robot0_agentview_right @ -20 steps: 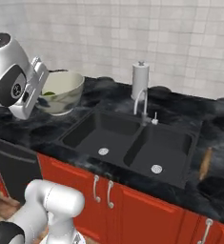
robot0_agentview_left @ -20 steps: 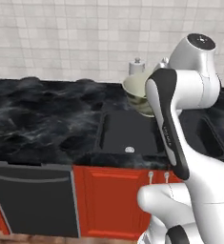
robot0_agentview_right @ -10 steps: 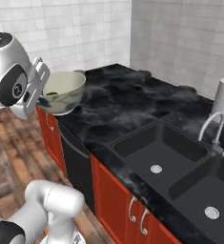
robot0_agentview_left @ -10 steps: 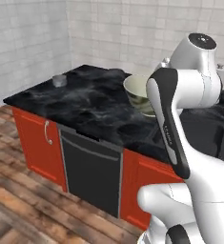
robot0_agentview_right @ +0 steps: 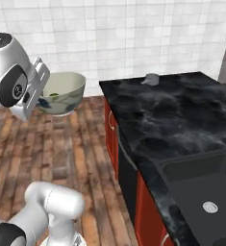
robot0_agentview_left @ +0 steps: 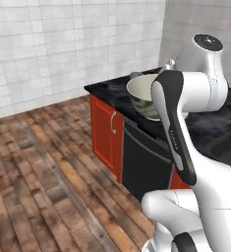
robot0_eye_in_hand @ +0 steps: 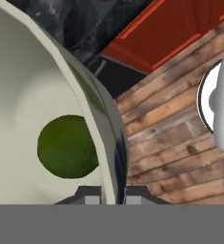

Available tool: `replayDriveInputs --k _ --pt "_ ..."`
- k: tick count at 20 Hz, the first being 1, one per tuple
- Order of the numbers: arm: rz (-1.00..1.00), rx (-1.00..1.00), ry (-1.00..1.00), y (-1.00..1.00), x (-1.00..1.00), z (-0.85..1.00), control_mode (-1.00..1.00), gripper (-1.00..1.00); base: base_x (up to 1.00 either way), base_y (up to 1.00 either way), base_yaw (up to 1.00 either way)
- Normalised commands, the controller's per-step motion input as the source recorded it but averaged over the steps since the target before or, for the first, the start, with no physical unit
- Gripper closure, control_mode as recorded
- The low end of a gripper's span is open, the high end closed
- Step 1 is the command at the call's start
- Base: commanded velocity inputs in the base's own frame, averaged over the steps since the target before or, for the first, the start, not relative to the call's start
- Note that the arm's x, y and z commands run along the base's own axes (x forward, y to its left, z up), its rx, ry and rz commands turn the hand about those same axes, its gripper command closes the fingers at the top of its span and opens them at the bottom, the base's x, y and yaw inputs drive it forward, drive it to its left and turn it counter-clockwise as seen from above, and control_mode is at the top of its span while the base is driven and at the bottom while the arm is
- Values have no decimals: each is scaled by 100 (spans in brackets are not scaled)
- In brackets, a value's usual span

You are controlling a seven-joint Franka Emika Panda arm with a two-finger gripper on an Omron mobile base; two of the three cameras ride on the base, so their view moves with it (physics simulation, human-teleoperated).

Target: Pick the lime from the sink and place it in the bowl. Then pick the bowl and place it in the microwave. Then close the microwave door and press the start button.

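Note:
The pale cream-green bowl (robot0_agentview_right: 65, 93) hangs in the air over the wooden floor, left of the counter's end. My gripper (robot0_agentview_right: 40, 94) is shut on its rim. In the hand view the two fingertips (robot0_eye_in_hand: 91, 197) pinch the bowl's wall (robot0_eye_in_hand: 101, 125), one inside and one outside. The dark-green lime (robot0_eye_in_hand: 67, 146) lies inside on the bowl's bottom. From the left base view the bowl (robot0_agentview_left: 142, 94) shows partly behind my forearm. A corner of the black sink (robot0_agentview_right: 194, 178) with a silver drain sits at the lower right.
A black marble counter (robot0_agentview_right: 172, 113) runs over red cabinets (robot0_agentview_left: 104, 131) and a black dishwasher front (robot0_agentview_left: 145, 161). A small grey object (robot0_agentview_right: 151, 79) rests near the counter's far corner. Wooden floor (robot0_agentview_left: 38, 172) spreads to the left, with a white tiled wall (robot0_agentview_left: 63, 44) behind.
The whole scene has swung as the base turned away from the sink: faucet and most of the sink have left the views, floor and the counter's end came in. The bowl stays held.

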Motion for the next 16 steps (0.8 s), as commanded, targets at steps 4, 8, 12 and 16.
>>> replayDriveInputs --k 4,8,12,16 --pt "0 0 0 0 0 0 100 100 7 38 66" --pt "0 0 0 0 0 0 100 100 19 39 69" --pt "0 0 0 0 0 0 100 100 28 30 70" --pt "0 0 0 0 0 0 100 100 57 9 64"
